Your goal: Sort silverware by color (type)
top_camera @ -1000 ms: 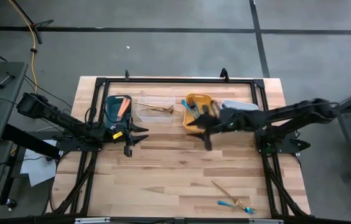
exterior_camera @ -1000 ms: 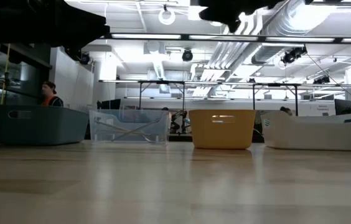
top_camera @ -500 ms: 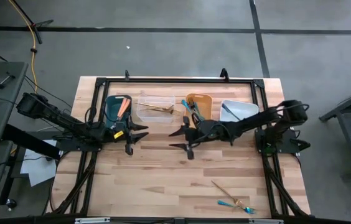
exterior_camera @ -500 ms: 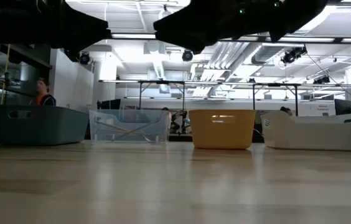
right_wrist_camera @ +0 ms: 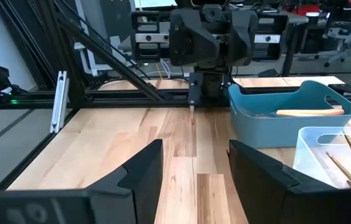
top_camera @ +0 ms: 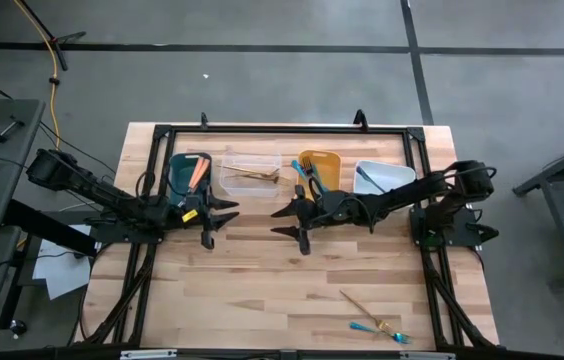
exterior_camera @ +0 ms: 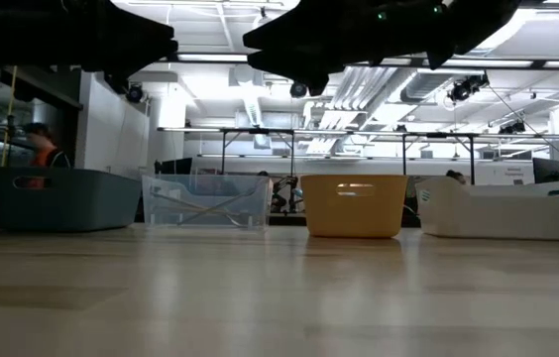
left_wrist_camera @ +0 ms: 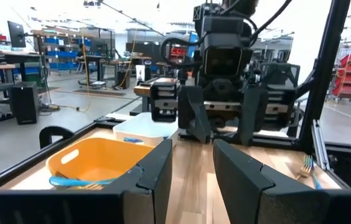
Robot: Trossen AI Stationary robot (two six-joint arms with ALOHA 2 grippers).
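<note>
Silverware lies sorted in four bins along the far edge: salmon-orange pieces (top_camera: 198, 172) in the teal bin (top_camera: 178, 176), gold ones (top_camera: 254, 175) in the clear bin (top_camera: 234, 184), teal-blue ones (top_camera: 307, 172) in the orange bin (top_camera: 328, 160), and one piece (top_camera: 364, 178) in the white bin (top_camera: 392, 175). A gold utensil (top_camera: 360, 304) and a teal-blue one (top_camera: 374, 328) lie flat on the table near the front right. My left gripper (top_camera: 224, 222) and right gripper (top_camera: 280, 224) face each other above mid-table, both open and holding nothing.
A black frame (top_camera: 282, 130) runs around the tabletop edges. Bare wood (top_camera: 262, 290) stretches across the near half of the table. Beyond the far edge the low view shows a workshop room with a person (exterior_camera: 42, 149) behind the teal bin.
My right gripper has come down from above the orange bin toward the table's left and near side, tipping to nearly level; it has held still for the last half second. My left gripper has stayed in place.
</note>
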